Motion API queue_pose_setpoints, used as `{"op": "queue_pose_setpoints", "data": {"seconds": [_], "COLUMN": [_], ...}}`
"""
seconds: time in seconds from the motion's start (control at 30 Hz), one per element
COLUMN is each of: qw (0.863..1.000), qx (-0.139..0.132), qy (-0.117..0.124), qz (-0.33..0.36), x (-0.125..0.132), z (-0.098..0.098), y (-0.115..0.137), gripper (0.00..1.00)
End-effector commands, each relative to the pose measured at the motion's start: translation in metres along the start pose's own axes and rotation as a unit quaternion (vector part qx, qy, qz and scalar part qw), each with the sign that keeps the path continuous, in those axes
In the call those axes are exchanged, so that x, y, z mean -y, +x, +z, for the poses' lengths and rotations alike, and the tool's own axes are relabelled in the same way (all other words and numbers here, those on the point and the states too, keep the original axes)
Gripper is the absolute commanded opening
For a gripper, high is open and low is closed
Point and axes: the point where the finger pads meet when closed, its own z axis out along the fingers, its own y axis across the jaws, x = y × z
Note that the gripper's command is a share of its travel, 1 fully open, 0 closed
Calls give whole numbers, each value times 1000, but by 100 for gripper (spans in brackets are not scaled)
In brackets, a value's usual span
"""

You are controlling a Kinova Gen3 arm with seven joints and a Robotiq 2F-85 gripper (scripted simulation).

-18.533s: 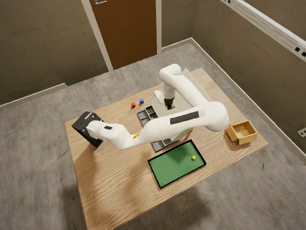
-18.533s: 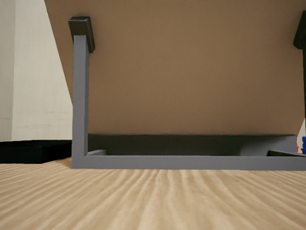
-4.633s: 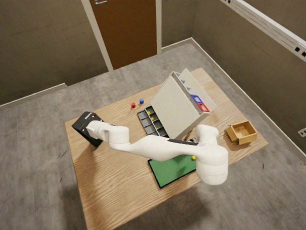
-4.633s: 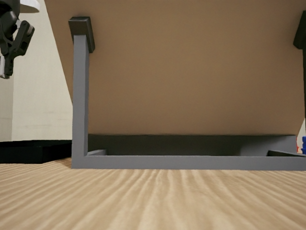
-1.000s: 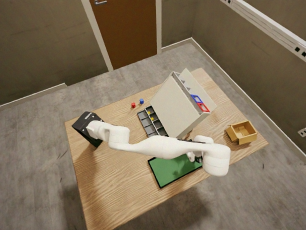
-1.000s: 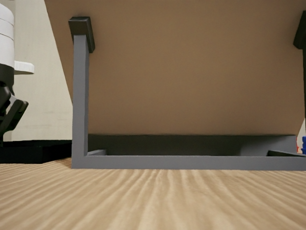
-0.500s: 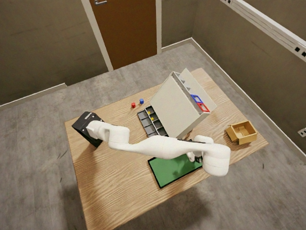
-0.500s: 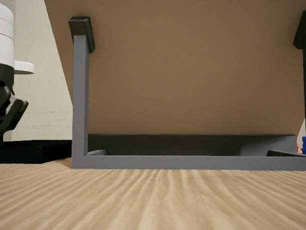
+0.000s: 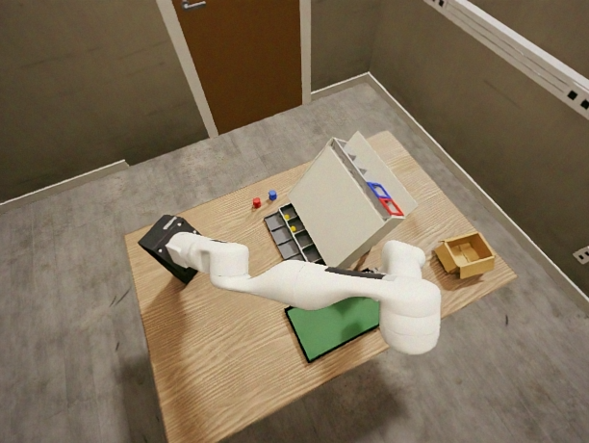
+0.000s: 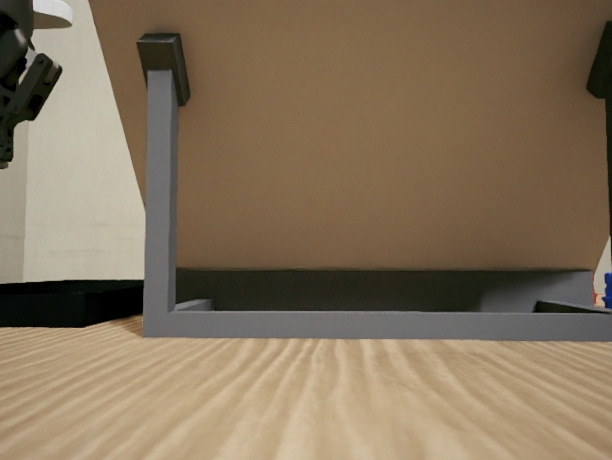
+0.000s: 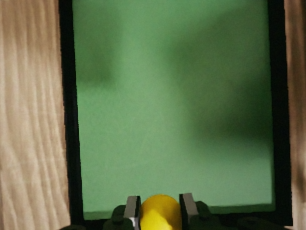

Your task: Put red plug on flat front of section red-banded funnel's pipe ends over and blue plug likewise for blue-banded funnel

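So my gripper [image 10: 4, 165] [image 11: 160, 211]'s nearly closed, pinching a yellow marble [image 11: 160, 214], its bottom cut off in the wrist view.

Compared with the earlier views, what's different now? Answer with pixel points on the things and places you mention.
The jaws, lowered at the green tray [image 9: 332, 327] [image 11: 175, 100] a moment ago, have risen, shut on the yellow marble [image 11: 160, 214] that lay there. Unchanged: red plug [image 9: 257, 203], blue plug [image 9: 272, 195], two marbles [image 9: 287, 217] [image 9: 293, 228] in the sections, cardboard box [image 9: 452, 255].
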Motion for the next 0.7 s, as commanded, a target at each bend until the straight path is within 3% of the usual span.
{"op": "queue_pose_setpoints", "data": {"seconds": [0.0,0.57,0.6,0.67], "qw": [1000,1000,1000,1000], "qx": [1,2,2,2], "qy": [1,0,0,0], "qz": [1,0,0,0], "x": [2,2,2,2], "z": [-6,-7,-27,-28], "y": [-2,-2,65,66], "gripper": [0,0,0,0]}}
